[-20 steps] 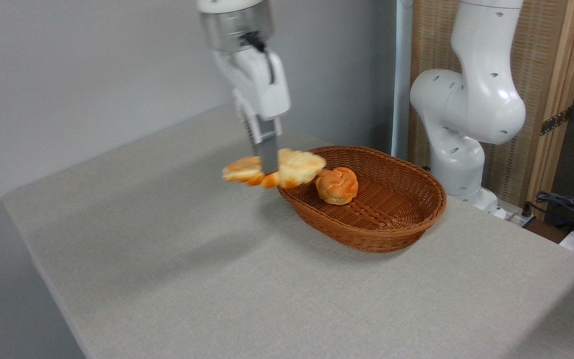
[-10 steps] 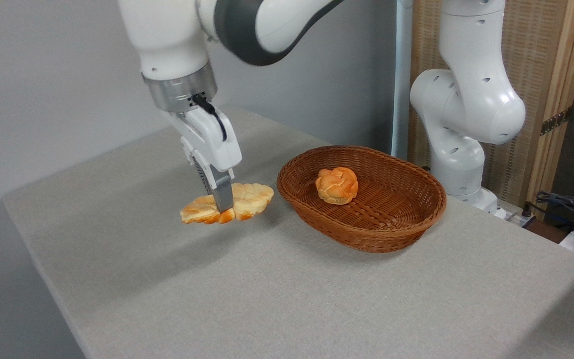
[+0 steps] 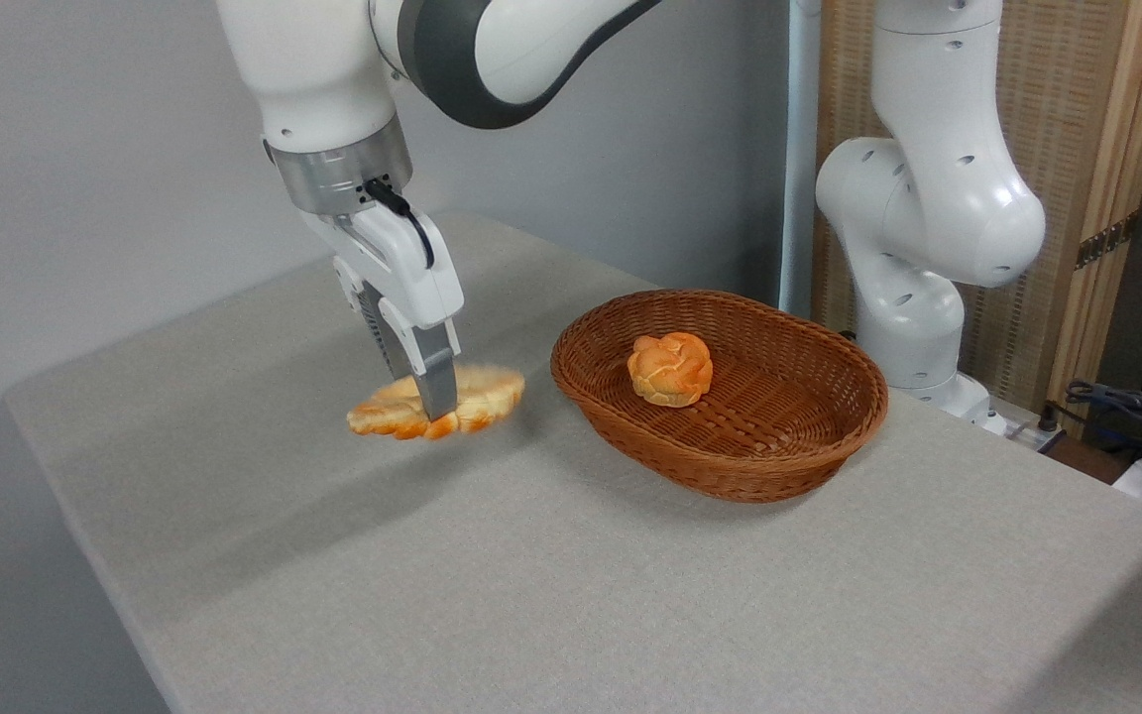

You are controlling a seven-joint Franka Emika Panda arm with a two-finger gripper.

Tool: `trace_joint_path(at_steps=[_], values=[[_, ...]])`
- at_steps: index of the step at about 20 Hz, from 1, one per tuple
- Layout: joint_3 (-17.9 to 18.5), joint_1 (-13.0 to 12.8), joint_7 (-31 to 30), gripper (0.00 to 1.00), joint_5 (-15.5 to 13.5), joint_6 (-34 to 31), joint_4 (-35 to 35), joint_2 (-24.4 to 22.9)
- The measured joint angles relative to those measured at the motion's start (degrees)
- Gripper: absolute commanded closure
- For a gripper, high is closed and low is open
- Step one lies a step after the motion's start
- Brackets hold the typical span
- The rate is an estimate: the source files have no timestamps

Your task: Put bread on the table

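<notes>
bread [image 3: 477,397], a long braided loaf with a golden-orange top, sits left of centre in the frame, straddled across its middle by the gripper [image 3: 432,402]. jaws are opening around the loaf, with the near finger [image 3: 435,379] crossing in front of it, so the far finger is mostly hidden. the loaf lies roughly level, its left end pointing toward the left edge of the frame and its right end toward the basket [image 3: 799,446]. its outline is slightly blurred. whether its underside touches the table [image 3: 571,595] or hangs just above the cloth cannot be told from this view; a soft shadow lies on the cloth below and to the left of it.

the gripper hangs from a white arm [image 3: 333,79] that comes in from the top of the frame, with a metal ring above the white hand.

the brown wicker basket stands on the grey-beige table at centre right, just beside the loaf but apart from it. a small round orange bun [image 3: 671,368] rests inside the basket toward its left half. the arm's white base column [image 3: 928,218] stands behind the basket at upper right.
</notes>
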Motion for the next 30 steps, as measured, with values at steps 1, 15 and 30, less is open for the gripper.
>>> trace_joint_path(at_steps=[1, 15, 30], values=[[0.0, 0.0, 0.0, 0.0, 0.0, 0.0, 0.09, -0.12], [0.89, 0.94, 0.68, 0.0, 1.46, 4.68, 0.6, -2.11], [1.36, 7.66, 2.77, 0.0, 1.83, -7.09, 8.63, -4.6]])
